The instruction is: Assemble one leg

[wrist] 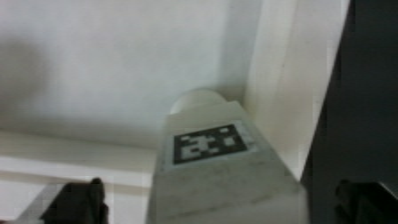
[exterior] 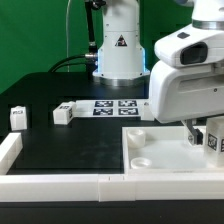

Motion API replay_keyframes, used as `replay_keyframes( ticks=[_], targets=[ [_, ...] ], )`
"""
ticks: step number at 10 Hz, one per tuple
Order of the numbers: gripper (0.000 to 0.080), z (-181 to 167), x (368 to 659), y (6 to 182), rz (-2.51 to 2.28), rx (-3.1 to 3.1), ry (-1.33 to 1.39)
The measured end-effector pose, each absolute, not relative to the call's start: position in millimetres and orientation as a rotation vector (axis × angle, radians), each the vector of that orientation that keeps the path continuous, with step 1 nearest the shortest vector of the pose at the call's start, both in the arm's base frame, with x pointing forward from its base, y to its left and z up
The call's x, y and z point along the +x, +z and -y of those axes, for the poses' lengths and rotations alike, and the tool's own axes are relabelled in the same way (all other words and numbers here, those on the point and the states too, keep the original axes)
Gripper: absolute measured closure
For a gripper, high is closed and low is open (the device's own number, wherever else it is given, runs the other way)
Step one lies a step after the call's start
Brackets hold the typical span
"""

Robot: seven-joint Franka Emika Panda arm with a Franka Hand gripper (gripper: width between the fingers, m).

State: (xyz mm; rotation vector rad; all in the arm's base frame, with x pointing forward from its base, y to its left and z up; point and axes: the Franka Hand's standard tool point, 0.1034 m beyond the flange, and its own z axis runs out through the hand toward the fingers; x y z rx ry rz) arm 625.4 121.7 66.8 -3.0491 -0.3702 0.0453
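On the exterior view's right, the arm stood low over the large white panel (exterior: 165, 150), and a leg (exterior: 211, 138) with its black-and-white tag showed just below the wrist body, near the front right corner of the panel. The wrist view showed the same leg (wrist: 214, 160) from above, as a long white block with the tag on its upper face, pointing toward the inner corner of the panel (wrist: 107, 80). The gripper (wrist: 222, 205) had one dark tip on each side of the block, and the visible fingers (wrist: 75, 203) were close to its sides. I judged that the fingers were open around the leg, but the contact itself was at the blurred edge of the picture, so this is not fully sure.

As for the progress, the leg seemed to have been carried to the panel and let go in a corner socket. I could not tell how far its end was already inside the socket, because the wrist body hid this place in the exterior view. So the picking and the seating looked done, and the turning of the leg into the socket was probably still to do.

Three other legs lay on the black counter (exterior: 60, 140), beyond the panel: one (exterior: 18, 118) at the exterior view's left and one (exterior: 62, 114) at each end of the marker board (exterior: 112, 106). They looked untouched.
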Motion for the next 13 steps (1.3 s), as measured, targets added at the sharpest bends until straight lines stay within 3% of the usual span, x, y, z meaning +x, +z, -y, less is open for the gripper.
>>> replay_keyframes(
  ticks=[3,6,13],
  targets=[
    [0.0512,-121.5,625.2,66.3,0.354,-3.051,0.047],
    [0.0511,-121.4,625.3,66.3,0.3,-3.058,0.049],
    [0.0509,-121.5,627.1,65.0,-1.285,-2.801,0.086]
  ],
)
